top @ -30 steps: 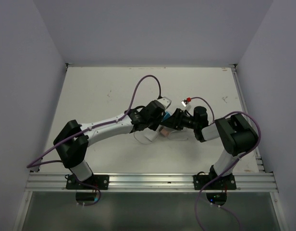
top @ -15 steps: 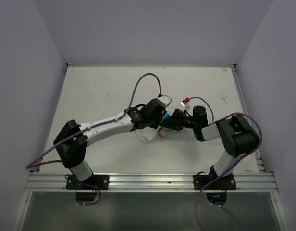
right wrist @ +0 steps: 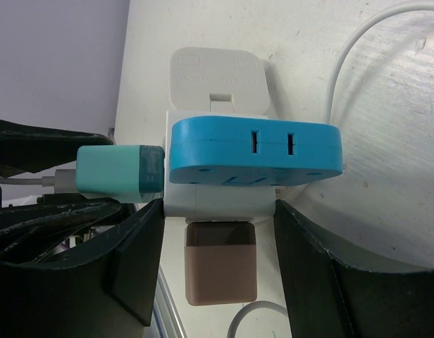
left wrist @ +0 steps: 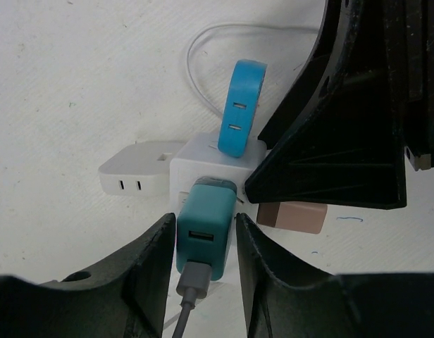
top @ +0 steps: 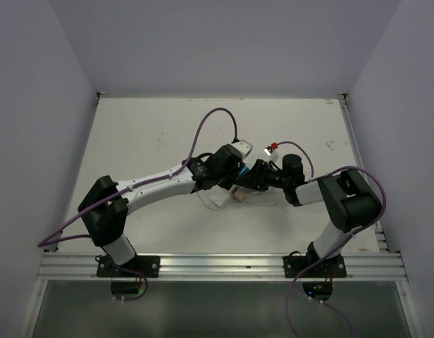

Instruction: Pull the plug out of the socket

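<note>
Moved: over the last second your left gripper has risen a little. The white block that showed below its wrist in the top view still shows there. Your right arm has hardly shifted.
Left gripper: its two black fingers stand open on both long sides of the teal plug. A small gap shows on either side, so you are not pinching it.
Right gripper: its fingers press on opposite sides of the socket cube and clamp it.
Teal plug: you have it seated in one side of the socket cube, with its darker end butted against the white face. A grey cable leaves its back end between your left fingers.
Socket cube: it is held above the table near the middle, right where your two wrists meet. In the top view they almost hide it.
Blue adapter: it is plugged into another face of the cube, with two slots showing.
White flat plug and brown plug: they sit on opposite sides of the cube. The brown one lies between your right fingers.
White cable: it curls on the table just beyond the cube.
</note>
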### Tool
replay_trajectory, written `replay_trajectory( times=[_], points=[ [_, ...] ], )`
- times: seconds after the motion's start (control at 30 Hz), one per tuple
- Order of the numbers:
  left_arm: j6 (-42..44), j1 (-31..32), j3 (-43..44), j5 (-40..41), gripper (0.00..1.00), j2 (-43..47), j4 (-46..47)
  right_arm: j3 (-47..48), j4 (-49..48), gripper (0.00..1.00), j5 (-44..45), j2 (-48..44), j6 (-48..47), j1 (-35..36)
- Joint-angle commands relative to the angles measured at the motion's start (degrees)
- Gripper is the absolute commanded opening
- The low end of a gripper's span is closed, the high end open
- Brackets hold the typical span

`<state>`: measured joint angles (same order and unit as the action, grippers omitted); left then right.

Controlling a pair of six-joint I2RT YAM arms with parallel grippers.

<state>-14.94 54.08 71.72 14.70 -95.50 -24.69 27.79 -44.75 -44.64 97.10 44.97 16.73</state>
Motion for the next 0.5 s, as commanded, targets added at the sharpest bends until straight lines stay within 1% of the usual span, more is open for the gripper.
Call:
replay_trajectory(
  times=[0.0, 0.1, 0.13, 0.23, 0.47],
  points=[
    [3.07, 0.06, -0.62, -0.37, 0.44, 3.04, 1.92, 0.51, 3.36, 0.00, 3.95, -0.33, -3.84, -0.38],
    [3.51, -0.56, -1.06, -1.69, 0.46, 2.96, 2.10, 0.60, 3.36, 0.00, 3.77, -0.33, -3.93, -0.38],
    [3.51, -1.17, -1.15, -2.82, 0.49, 2.87, 2.10, 0.60, 3.36, 0.00, 3.69, -0.42, -3.93, -0.38],
    [3.60, -2.49, -1.41, -4.06, 0.49, 3.04, 2.45, 0.69, 3.36, 0.00, 3.60, -0.33, -4.01, -0.38],
    [4.39, -3.11, -0.71, -5.38, 0.48, 1.99, 2.45, 0.77, 3.00, 0.00, 3.25, 0.02, -3.93, -0.38]
  ],
)
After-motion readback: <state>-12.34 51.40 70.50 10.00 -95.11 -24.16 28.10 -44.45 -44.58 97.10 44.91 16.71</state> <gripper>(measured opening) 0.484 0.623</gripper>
